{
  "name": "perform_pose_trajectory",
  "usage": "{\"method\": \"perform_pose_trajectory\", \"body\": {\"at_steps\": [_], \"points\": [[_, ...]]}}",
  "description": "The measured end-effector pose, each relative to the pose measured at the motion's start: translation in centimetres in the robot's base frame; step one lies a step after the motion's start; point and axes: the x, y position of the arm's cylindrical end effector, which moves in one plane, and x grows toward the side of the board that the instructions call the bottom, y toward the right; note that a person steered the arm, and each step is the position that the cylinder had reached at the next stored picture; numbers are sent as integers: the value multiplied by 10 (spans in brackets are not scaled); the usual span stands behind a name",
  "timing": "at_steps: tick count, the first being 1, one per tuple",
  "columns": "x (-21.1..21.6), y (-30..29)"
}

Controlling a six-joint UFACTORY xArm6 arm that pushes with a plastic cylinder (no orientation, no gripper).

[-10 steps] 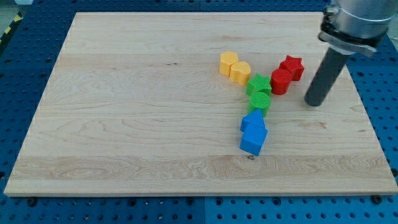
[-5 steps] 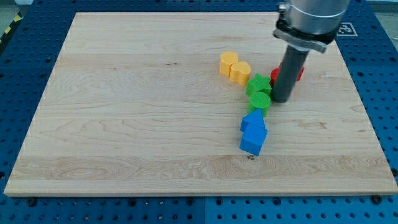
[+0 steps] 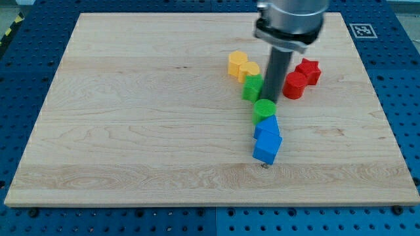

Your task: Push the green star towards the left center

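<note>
The green star (image 3: 252,87) lies on the wooden board (image 3: 131,118), right of the middle, partly hidden by my rod. My tip (image 3: 272,100) touches the star's right side. A green cylinder (image 3: 264,109) sits just below the tip and the star.
Two yellow blocks (image 3: 241,66) sit at the star's upper left. A red cylinder (image 3: 294,85) and a red star (image 3: 308,70) lie to the tip's right. Two blue blocks (image 3: 267,139) sit below the green cylinder.
My tip has moved left, from right of the red blocks past them, and has pushed the green star left. The yellow blocks and green cylinder shifted slightly left too.
</note>
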Motion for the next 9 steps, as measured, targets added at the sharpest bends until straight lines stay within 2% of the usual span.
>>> {"method": "perform_pose_trajectory", "body": {"at_steps": [1, 3, 5, 8, 9], "points": [[0, -29], [0, 8], [-32, 10], [-31, -81], [-31, -90]]}}
